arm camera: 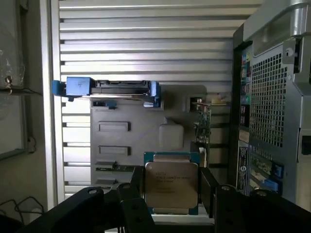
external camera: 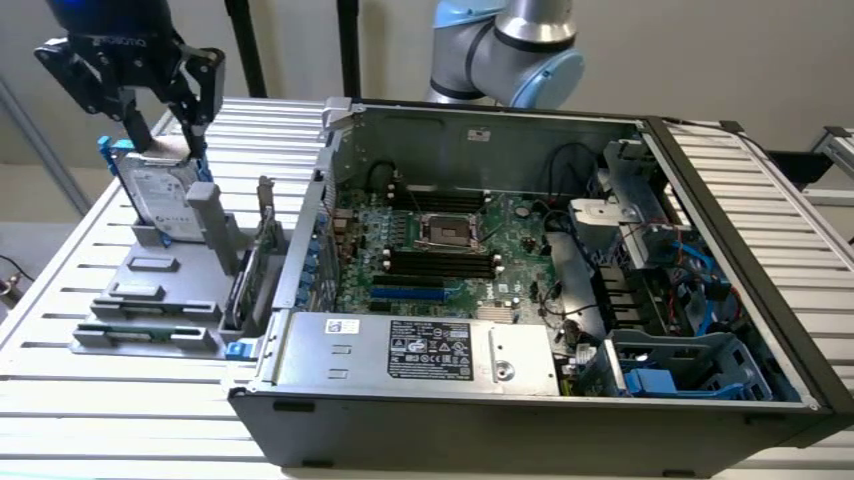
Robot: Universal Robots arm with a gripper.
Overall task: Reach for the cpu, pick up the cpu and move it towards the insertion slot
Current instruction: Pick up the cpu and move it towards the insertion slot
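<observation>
The cpu [arm camera: 171,184], a flat square chip with a silvery top and a green rim, sits between my two black fingers [arm camera: 210,189]. My gripper [arm camera: 171,191] is shut on its sides and holds it in the air above the grey fixture [arm camera: 141,131]. In the exterior view my gripper [external camera: 167,135] hangs at the far left, just over the upright hard drive [external camera: 167,200]. The insertion slot [external camera: 451,232], a square socket with a silver frame and dark centre, lies on the green board inside the open case, well towards the exterior view's right of the gripper.
The open computer case [external camera: 747,300] takes up the slatted table's middle and right, with its rear wall [arm camera: 272,97] close beside the fixture. Black and blue memory slots [external camera: 434,265] flank the socket. An upright card [external camera: 260,250] stands on the fixture next to the case.
</observation>
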